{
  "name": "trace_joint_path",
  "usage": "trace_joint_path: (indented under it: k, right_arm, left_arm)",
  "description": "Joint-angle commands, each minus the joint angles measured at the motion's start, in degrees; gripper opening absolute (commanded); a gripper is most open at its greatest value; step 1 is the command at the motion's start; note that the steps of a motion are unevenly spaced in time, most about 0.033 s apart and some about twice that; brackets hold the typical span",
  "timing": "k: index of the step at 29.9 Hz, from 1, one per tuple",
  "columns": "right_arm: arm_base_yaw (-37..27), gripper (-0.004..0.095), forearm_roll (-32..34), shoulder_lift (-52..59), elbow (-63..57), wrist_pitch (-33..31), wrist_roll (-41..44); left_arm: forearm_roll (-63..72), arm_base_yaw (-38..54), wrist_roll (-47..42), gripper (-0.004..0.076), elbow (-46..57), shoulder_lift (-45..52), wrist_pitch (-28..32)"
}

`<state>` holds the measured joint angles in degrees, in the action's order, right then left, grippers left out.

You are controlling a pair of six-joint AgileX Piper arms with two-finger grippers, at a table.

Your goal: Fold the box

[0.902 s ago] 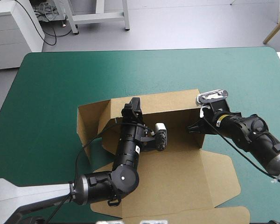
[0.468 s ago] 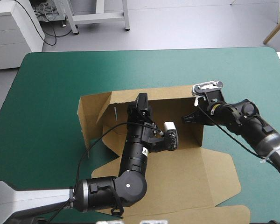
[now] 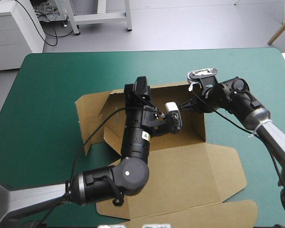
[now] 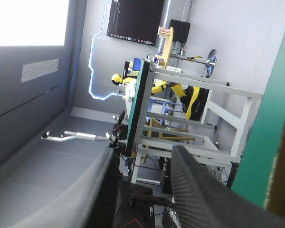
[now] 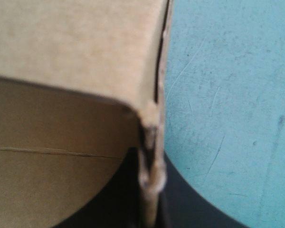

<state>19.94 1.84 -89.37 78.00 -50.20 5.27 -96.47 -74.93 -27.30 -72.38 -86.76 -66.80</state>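
The box (image 3: 190,175) sits in the middle of the table (image 3: 52,71), its lid flat toward the near edge and its back and right walls raised. Much of it is hidden. The left arm crosses the tray floor and covers the place where the back wall meets the left panel, which leans outward.

The right pincer (image 3: 187,105) is at the top of the right wall, close to the back corner. Its wrist view shows only that corner of brown board against the teal-green cover. The frayed wall edge runs down between the black fingers (image 5: 180,209), which are nearly together and clamp it.

The left pincer (image 3: 141,90) rises above the back wall. Its wrist view looks level into the room, and its two fingers stand apart with nothing between them. A brown strip at that view's edge is probably the box, though too little shows to be sure.

Against the earlier pictures, the box lies nearer the table's far edge. The right pincer has gone with its wall toward that edge and inward. The left arm has risen higher above the tray.
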Motion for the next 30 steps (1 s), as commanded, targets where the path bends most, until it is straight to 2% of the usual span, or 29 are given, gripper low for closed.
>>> trace_joint_path:
  k: [1, 4, 7, 13, 17, 26, 28, 30]
  right_arm:
    - [-2.4, -0.0019, -3.8, -1.0, 5.1, -3.1, -1.1]
    - [-6.1, -0.0020, -8.7, -3.1, 7.8, -5.8, -4.2]
    - [-8.6, -0.0019, -10.8, -5.4, 9.8, -7.9, -5.6]
    - [-9.1, -0.0019, -10.2, -11.6, 12.6, -11.1, -5.9]
    - [-9.1, -0.0019, -10.2, -15.2, 15.1, -12.1, -5.9]
    - [-9.0, -0.0010, -9.7, -18.1, 21.1, -12.9, -6.0]
    - [-8.6, 0.0049, -7.6, -18.1, 21.7, -12.9, -6.3]
    - [-7.9, 0.0161, -5.1, -18.3, 21.9, -12.9, -6.5]
  left_arm:
    - [-6.5, 5.6, -0.3, 0.0151, -3.4, 4.3, 2.5]
    - [-2.6, 13.3, -2.4, -0.0013, -4.5, 6.9, 8.3]
    - [3.5, 21.9, -2.4, -0.0003, -6.0, 9.1, 13.6]
    - [17.7, 39.3, -2.4, -0.0003, -8.6, 10.9, 21.1]
    - [32.4, 51.2, 0.3, -0.0003, -9.4, 10.9, 21.7]
    - [75.0, 75.8, 20.0, -0.0003, -9.4, 10.9, 20.1]
    - [81.5, 79.4, 23.9, -0.0003, -9.4, 10.9, 19.3]
    - [87.7, 82.6, 27.8, -0.0003, -9.4, 10.9, 18.3]
